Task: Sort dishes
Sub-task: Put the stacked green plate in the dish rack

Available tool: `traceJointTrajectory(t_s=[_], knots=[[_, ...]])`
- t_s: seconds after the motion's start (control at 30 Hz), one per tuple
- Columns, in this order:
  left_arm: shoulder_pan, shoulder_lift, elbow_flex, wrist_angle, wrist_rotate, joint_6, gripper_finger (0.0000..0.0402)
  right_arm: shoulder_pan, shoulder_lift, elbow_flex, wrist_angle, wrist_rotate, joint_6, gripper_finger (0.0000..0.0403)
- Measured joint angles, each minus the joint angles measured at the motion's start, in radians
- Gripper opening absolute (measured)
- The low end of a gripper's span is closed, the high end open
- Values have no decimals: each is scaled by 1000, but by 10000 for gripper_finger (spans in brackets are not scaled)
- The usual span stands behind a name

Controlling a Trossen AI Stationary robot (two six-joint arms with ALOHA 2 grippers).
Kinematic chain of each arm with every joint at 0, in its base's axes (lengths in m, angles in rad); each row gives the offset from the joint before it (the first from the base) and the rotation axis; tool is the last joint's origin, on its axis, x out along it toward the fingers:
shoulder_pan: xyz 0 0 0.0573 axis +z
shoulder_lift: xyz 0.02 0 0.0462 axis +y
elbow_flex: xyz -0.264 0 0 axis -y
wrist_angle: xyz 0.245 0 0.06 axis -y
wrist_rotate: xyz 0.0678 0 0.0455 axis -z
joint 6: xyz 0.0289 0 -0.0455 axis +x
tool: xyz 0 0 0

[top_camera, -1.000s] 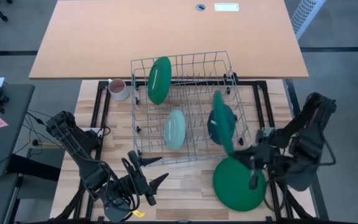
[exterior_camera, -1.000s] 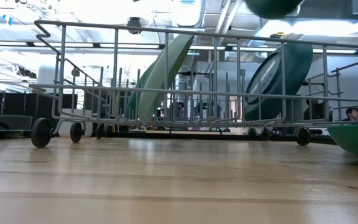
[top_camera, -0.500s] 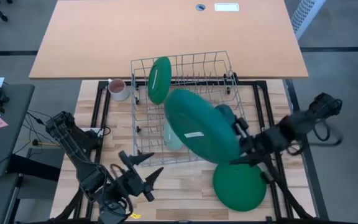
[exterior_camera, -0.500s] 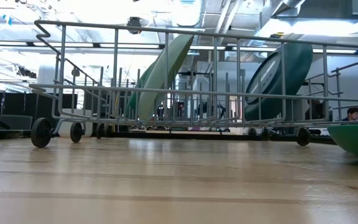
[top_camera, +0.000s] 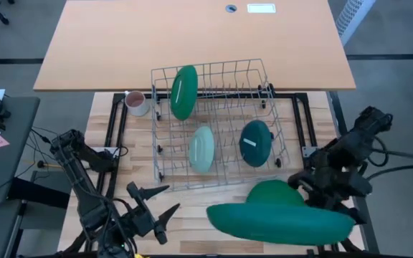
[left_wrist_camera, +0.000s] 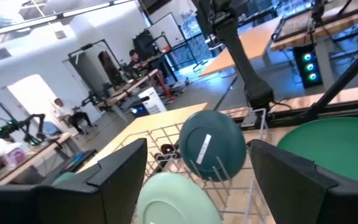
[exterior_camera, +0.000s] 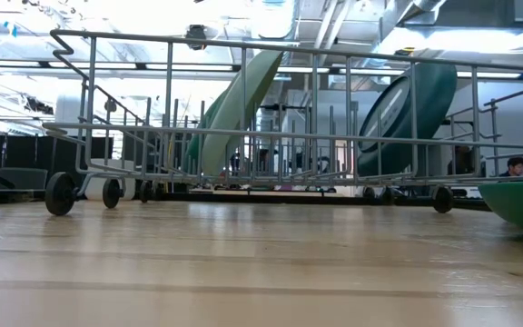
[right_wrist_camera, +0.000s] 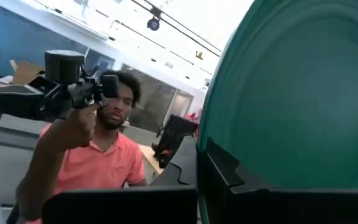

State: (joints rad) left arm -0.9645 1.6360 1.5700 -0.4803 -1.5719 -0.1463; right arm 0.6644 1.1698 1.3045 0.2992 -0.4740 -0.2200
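My right gripper [top_camera: 315,195] is shut on a large dark green plate [top_camera: 278,223], raised above the table's near right part. A second large dark green plate [top_camera: 272,192] lies flat on the table under it, partly hidden. In the wire rack [top_camera: 165,166], a third dark green plate [top_camera: 183,92], a pale mint plate [top_camera: 201,148] and a teal plate [top_camera: 256,143] stand on edge between the wires. My left gripper [top_camera: 153,209] is open and empty near the table's front left. My right gripper pinches the plate's rim [right_wrist_camera: 202,146] between its two fingers [right_wrist_camera: 229,174], one on each face. It holds the edge of the plate that is toward the table's right side. The plate is lifted clear and tilted, above the plate on the table.
A pinkish-white mug [top_camera: 136,102] stands left of the rack's far corner. The rack takes up the middle of the table. Bare wood shows at the front [exterior_camera: 243,263]. A person in a pink shirt [right_wrist_camera: 104,155] shows beyond the table.
My right gripper has carried the large green plate from beside the rack's right end up over the rack, then back toward the table's near right, and turned it from edge-on to broad face up and back to nearly edge-on. My left gripper has drawn a little toward the near left corner.
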Motion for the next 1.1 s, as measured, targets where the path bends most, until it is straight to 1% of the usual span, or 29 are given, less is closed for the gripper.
traceJointTrajectory(t_s=[0.13, 0.33, 0.47, 0.57, 0.67, 0.77, 0.83, 0.9, 0.97, 1.1], knots=[[-13, 0, 0, -2, 3, -24, 278, 31, -6, 35, 38, 0, -11, 5], [-8, 0, 0, -2, 0, -13, 278, 51, -5, 114, 28, 1, -44, 5], [-1, 0, 0, -1, 0, 17, 278, 82, 8, 101, -51, 3, -73, 5], [4, -1, 0, 2, 0, 55, 278, 144, 50, 53, -24, 15, -141, 5], [10, -10, 0, 7, 0, 89, 278, 184, 95, 46, -15, 73, -193, 5], [12, -18, 0, 9, 2, 99, 278, 217, 128, 52, 37, 96, -230, 5], [12, -18, 0, 1, 27, 101, 278, 228, 154, 52, 38, 116, -247, 5], [11, -17, 0, -4, 58, 113, 278, 231, 174, 49, 11, 158, -244, 5], [9, -17, 0, -7, 82, 150, 278, 234, 181, 46, -3, 217, -238, 5], [5, -17, 0, -9, 85, 188, 278, 229, 166, 51, -21, 382, -244, 5]])
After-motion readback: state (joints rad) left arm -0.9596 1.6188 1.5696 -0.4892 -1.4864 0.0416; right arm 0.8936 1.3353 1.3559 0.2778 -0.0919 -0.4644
